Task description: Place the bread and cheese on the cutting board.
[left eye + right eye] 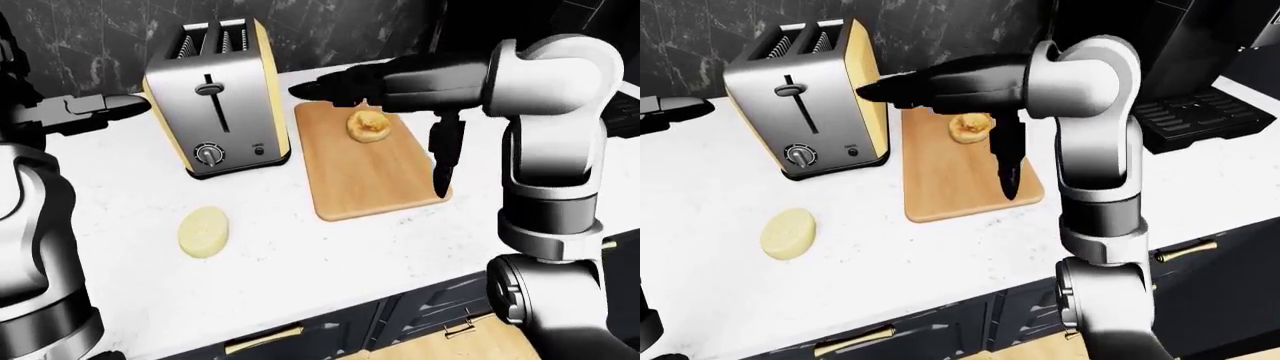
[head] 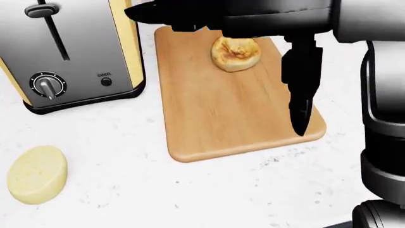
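The bread (image 2: 235,53), a round golden bun, lies on the wooden cutting board (image 2: 234,123) near its top edge. The cheese (image 1: 204,232), a pale yellow disc, lies on the white counter, left of the board and below the toaster. My right hand (image 1: 325,90) reaches leftward just above the bread with fingers stretched out, open and empty. One black finger (image 2: 300,99) hangs down over the board's right side. My left hand (image 1: 118,106) hovers left of the toaster, fingers straight, holding nothing.
A silver and yellow toaster (image 1: 215,97) stands just left of the board. A black appliance (image 1: 1190,112) stands on the counter at the right. The counter edge (image 1: 330,311) runs along the bottom, with dark drawers below.
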